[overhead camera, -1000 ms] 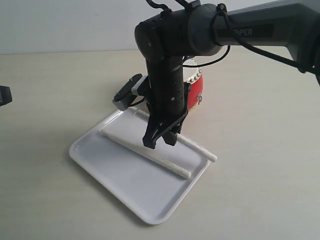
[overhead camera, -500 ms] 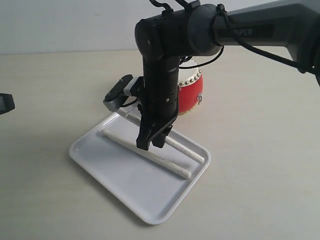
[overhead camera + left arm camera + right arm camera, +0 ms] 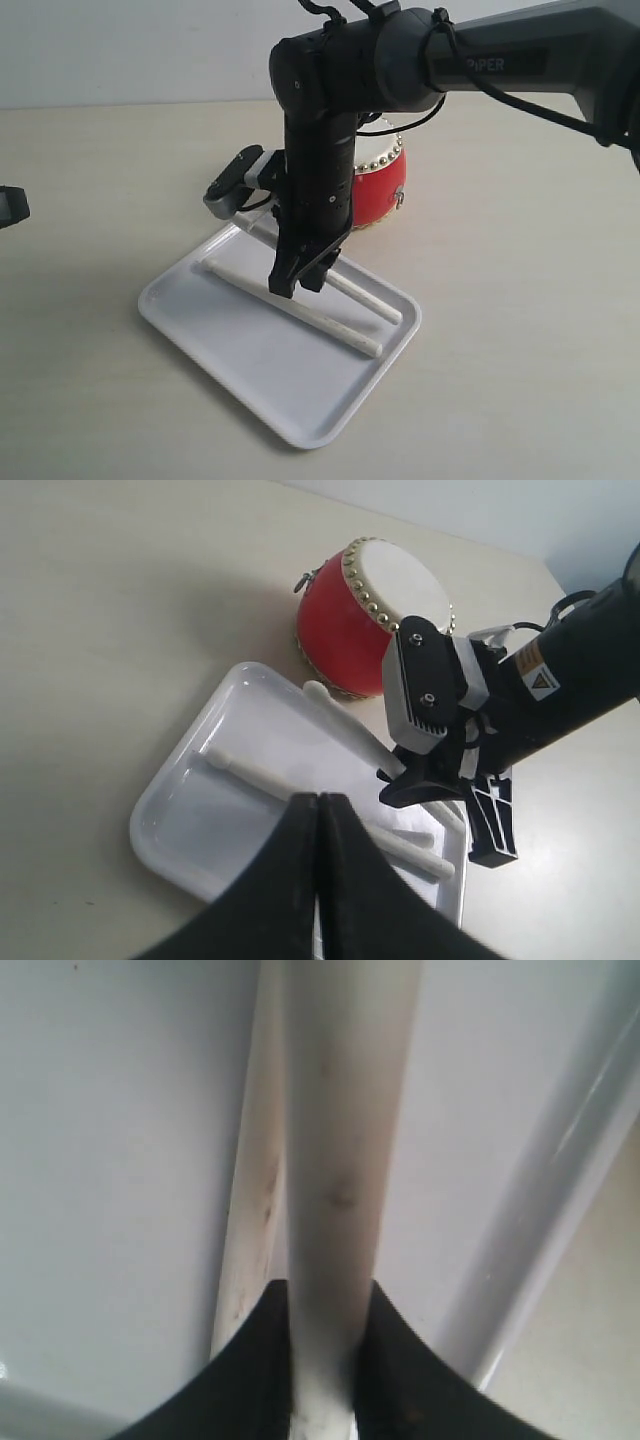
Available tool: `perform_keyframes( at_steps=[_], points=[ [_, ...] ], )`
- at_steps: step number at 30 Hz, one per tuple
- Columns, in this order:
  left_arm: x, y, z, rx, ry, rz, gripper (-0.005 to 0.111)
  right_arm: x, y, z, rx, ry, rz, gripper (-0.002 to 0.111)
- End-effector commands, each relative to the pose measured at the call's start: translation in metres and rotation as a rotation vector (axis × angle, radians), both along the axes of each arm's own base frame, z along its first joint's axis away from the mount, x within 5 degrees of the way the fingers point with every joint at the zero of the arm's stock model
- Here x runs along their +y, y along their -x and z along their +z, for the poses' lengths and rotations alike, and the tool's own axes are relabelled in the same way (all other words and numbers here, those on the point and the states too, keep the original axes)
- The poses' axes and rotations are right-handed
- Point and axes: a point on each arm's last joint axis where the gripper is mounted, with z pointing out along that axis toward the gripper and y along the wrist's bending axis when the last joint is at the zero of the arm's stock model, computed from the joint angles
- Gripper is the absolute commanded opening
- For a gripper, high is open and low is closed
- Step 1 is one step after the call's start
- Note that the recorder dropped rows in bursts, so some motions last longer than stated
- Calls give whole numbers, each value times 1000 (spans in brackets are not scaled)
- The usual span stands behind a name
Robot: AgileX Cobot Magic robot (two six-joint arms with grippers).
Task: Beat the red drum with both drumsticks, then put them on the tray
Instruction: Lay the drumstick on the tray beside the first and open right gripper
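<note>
The red drum (image 3: 382, 185) stands just behind the white tray (image 3: 250, 370). My right gripper (image 3: 298, 275) reaches over the tray and is shut on one pale drumstick (image 3: 365, 296), held low with its free tip inside the rim. The second drumstick (image 3: 340, 330) lies flat on the tray beside it. In the right wrist view the right gripper (image 3: 325, 1295) clamps its drumstick (image 3: 340, 1160), with the other stick (image 3: 250, 1210) alongside. My left gripper (image 3: 320, 810) is shut and empty, back from the tray (image 3: 175, 820) and the drum (image 3: 345, 625).
A pale tabletop (image 3: 520, 330) surrounds the tray and the drum. The right arm's dark body (image 3: 320, 150) stands in front of part of the drum. A dark part of the left arm (image 3: 8, 205) shows at the left edge of the exterior view.
My right gripper has moved left with its drumstick. The stick's tip, which overhung the tray's right rim, now lies inside the tray.
</note>
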Motion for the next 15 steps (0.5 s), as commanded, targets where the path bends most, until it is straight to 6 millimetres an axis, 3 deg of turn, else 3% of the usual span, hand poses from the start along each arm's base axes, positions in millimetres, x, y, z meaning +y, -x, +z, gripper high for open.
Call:
perform_keyframes(
  at_steps=[1, 5, 15],
  points=[
    [0, 0, 0, -5, 5, 4, 0, 1, -2, 2, -16, -10, -2, 22],
    [0, 0, 0, -5, 5, 4, 0, 2, -2, 2, -19, -12, -3, 28],
    [0, -1, 0, -6, 9, 8, 0, 2, -3, 2, -23, -16, -5, 28]
  ],
)
